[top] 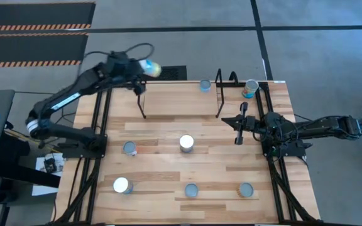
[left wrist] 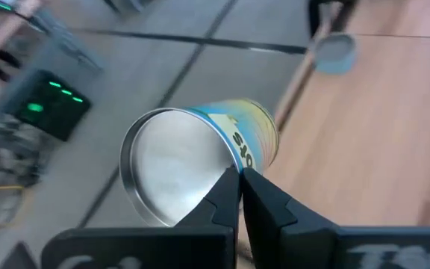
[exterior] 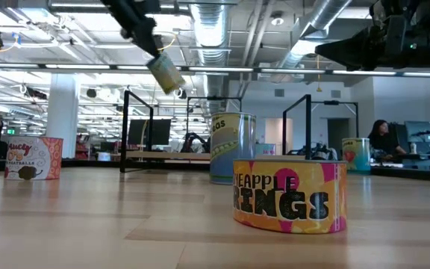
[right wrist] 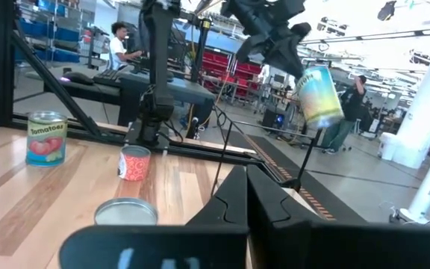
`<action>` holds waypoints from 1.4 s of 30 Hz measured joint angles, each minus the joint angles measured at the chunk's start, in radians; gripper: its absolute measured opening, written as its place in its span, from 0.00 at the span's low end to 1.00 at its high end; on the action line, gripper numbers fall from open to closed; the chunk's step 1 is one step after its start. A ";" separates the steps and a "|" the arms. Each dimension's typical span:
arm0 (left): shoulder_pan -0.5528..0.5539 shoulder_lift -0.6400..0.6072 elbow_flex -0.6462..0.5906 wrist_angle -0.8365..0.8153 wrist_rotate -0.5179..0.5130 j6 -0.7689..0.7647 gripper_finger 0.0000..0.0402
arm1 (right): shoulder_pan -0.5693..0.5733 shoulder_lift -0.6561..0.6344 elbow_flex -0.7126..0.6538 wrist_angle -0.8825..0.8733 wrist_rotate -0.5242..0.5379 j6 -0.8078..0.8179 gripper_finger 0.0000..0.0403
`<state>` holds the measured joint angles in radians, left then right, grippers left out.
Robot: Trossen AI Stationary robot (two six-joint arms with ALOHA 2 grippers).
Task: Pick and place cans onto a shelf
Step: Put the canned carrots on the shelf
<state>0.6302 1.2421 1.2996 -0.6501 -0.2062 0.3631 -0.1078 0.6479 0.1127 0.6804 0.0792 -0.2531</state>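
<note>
My left gripper (top: pixel 137 70) is shut on a can with a blue and yellow label (top: pixel 150 67), high in the air just past the table's far edge, near the shelf's left wire end frame (top: pixel 142 100). The can shows tilted in the low view (exterior: pixel 164 72) and the right wrist view (right wrist: pixel 319 93). The shelf's right frame (top: pixel 221 94) stands farther right. Other cans stand on their bases on the table: one in the middle (top: pixel 186 143), one left of it (top: pixel 129 148), three along the near side. My right gripper (top: pixel 239 123) is shut and empty, right of the shelf. My left gripper pinches the can's rim (left wrist: pixel 234 158) at one end between its two fingers: one fingertip (left wrist: pixel 225 196) lies on the shiny round end face, the other on the labelled side wall. The can is lifted clear and hangs tilted below the fingers.
Two cans stand by the table's far edge: one (top: pixel 205 85) by the shelf's right frame, one (top: pixel 251 88) at the far right corner. Near-side cans stand at the left (top: pixel 122 185), middle (top: pixel 191 190) and right (top: pixel 246 190). People sit in the room behind.
</note>
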 joint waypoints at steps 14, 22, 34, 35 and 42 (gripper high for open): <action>-0.168 0.553 0.411 -0.096 0.011 -0.050 0.00 | 0.000 0.000 0.000 -0.002 0.000 -0.007 0.02; -0.181 0.740 0.482 -0.119 0.011 -0.031 0.00 | 0.000 0.000 0.000 -0.008 0.000 -0.007 0.02; -0.179 0.789 0.487 -0.048 -0.007 0.002 0.00 | 0.000 0.000 0.000 -0.008 0.000 -0.010 0.02; -0.179 0.789 0.487 -0.041 -0.005 0.003 0.00 | 0.000 0.000 0.000 -0.008 0.000 -0.010 0.02; -0.180 0.789 0.487 -0.026 0.021 0.008 0.00 | 0.000 0.000 0.000 -0.008 0.000 -0.010 0.02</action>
<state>0.4503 2.0312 1.7863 -0.6758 -0.1856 0.3710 -0.1074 0.6479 0.1127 0.6727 0.0792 -0.2626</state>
